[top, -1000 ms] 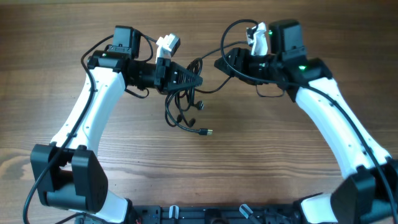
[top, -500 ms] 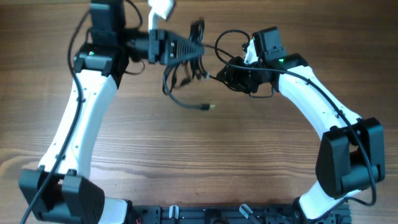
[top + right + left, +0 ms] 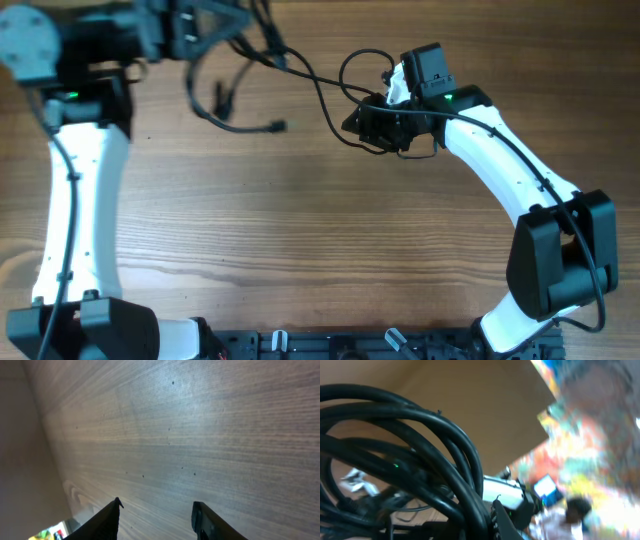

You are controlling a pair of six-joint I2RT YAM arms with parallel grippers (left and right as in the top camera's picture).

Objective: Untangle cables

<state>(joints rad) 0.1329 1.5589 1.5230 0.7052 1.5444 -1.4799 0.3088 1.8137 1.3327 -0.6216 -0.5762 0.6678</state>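
Observation:
The cables are thin black cords in a loose tangle, hanging from my left gripper at the far left of the table. One plug end dangles lowest. Two strands run from the bundle to my right gripper and pass beside or under it. In the left wrist view the cords fill the left side, clamped at my left gripper. In the right wrist view my right gripper is open, with only bare wood between its fingers.
The wooden table fills the overhead view. A thicker black wire loop belongs to the right arm. The arm bases stand along the front edge. The left wrist view shows the far table edge and a blurred room beyond.
My left arm has swung up and to the left, lifting the cable bundle off the table middle. Two strands now stretch toward the right gripper, which has stayed about still for half a second.

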